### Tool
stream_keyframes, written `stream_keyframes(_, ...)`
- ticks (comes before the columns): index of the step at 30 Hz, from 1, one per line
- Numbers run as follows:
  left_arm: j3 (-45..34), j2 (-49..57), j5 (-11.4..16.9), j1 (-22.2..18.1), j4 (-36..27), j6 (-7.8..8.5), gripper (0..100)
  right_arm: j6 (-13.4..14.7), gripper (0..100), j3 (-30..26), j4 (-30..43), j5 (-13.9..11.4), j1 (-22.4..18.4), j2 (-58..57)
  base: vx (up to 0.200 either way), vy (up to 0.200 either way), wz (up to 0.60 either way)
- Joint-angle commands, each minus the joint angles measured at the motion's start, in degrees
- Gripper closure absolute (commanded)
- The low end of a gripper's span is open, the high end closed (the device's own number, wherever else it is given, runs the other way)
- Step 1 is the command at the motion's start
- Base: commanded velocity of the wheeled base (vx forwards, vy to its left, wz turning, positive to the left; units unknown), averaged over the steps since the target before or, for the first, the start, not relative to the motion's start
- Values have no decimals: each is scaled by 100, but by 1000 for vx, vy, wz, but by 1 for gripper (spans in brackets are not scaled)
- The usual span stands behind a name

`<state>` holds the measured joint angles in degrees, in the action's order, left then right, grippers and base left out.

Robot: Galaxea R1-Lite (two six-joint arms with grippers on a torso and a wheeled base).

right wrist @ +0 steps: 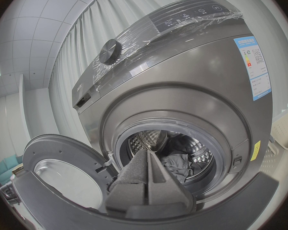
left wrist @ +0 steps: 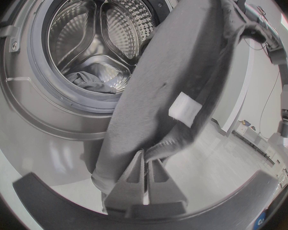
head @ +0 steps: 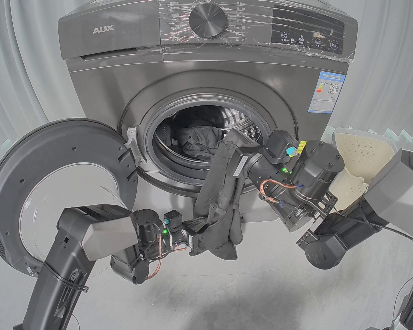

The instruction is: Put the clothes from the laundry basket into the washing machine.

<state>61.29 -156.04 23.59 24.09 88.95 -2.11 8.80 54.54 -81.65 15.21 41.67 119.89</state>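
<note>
Left wrist view: the left gripper [left wrist: 146,159] has its fingers pinched tight on the lower edge of the dark grey garment [left wrist: 169,80], and the right gripper [right wrist: 147,155] is closed on its upper end at the mouth of the washing machine [head: 124,83]. The door [head: 55,179] stands wide open on the left, the laundry basket [head: 360,154] sits behind the right arm, and other clothes [head: 197,138] lie in the drum.
</note>
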Motion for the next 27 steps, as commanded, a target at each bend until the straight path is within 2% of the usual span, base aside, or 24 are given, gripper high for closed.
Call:
stream_keyframes(1, -1172, 1234, 23, -256, 17, 44, 100, 34, 100, -31, 0, 8, -396, 8, 0, 0, 0)
stream_keyframes(5, -1849, 1919, 67, -387, 25, 79, 100, 43, 100, -339, -35, -1, -563, -10, 0, 0, 0)
stream_keyframes(11, -2781, 3132, 67, -414, 17, 79, 100, 87, 100, -1174, -316, -45, -598, -54, 0, 0, 0)
stream_keyframes(17, -3545, 4117, 49, -423, 8, 79, 100, 262, 100, -1859, -668, -71, -748, -63, 0, 0, 0)
stream_keyframes(20, -3739, 4442, 41, -423, 8, 79, 100, 447, 100, -2132, -677, -80, -774, -151, 0, 0, 0)
stream_keyframes(21, -3818, 4688, 23, -414, 8, 26, 100, 623, 100, -2316, -677, -80, -765, -203, 0, 0, 0)
stream_keyframes(24, -3941, 4969, 5, -414, 8, 70, 100, 878, 100, -2545, -668, -89, -765, -291, 0, 0, 0)
stream_keyframes(27, -4099, 5154, -3, -405, 8, 61, 100, 939, 100, -2844, -668, -159, -765, -388, 0, 0, 0)
